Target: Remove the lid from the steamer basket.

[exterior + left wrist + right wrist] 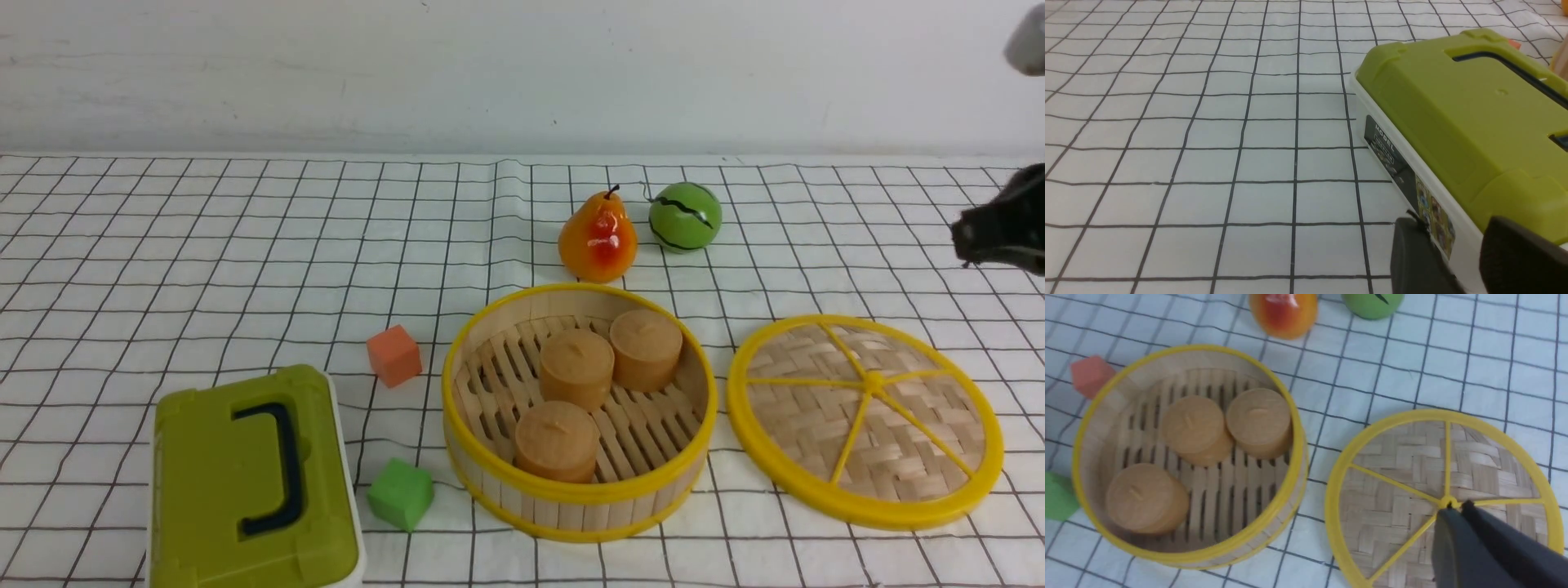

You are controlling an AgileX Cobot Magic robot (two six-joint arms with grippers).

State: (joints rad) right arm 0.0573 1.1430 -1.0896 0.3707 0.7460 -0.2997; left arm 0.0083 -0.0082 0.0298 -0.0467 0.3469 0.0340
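- The right pincer (1455,510) has its two dark fingers pressed together with nothing between them. In the front view we see it raised at the far right, clear of the surface (163,245).
- In its wrist view, the fingertips appear over the centre knob of the lid (865,420). They do not touch it.
- The left pincer (1453,228) has its fingers apart and empty, close beside the white side of the olive-green box (245,482).
- We find the lid lying flat on the surface, just to the right of the steamer basket (580,494) and not on it.
- The steamer basket stands open, with three tan round cakes (575,367) on its slatted floor.
- Behind the basket we see a pear (598,237) and a green striped ball (684,216) side by side.
- To the basket's left are an orange cube (393,355) and a green cube (400,492), with the box further left.
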